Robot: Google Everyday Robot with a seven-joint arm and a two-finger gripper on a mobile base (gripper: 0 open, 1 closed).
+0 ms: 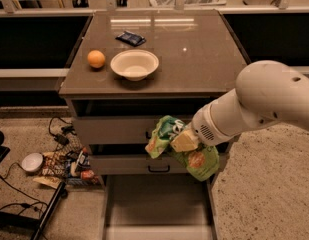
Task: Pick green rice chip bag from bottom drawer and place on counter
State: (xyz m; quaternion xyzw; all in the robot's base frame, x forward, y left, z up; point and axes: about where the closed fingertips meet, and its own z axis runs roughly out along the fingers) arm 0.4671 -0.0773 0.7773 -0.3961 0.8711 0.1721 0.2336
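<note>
My gripper (181, 139) is shut on the green rice chip bag (194, 156), a crumpled green foil bag with orange patches. It holds the bag in the air in front of the middle drawer, above the open bottom drawer (159, 204), whose flat floor is bare. The counter (194, 54) lies above and behind the bag. My white arm comes in from the right.
On the counter stand a white bowl (134, 64), an orange (96, 59) and a small dark blue packet (130, 38). Cables and clutter (64, 161) lie on the floor left of the cabinet. A black ledge runs on each side.
</note>
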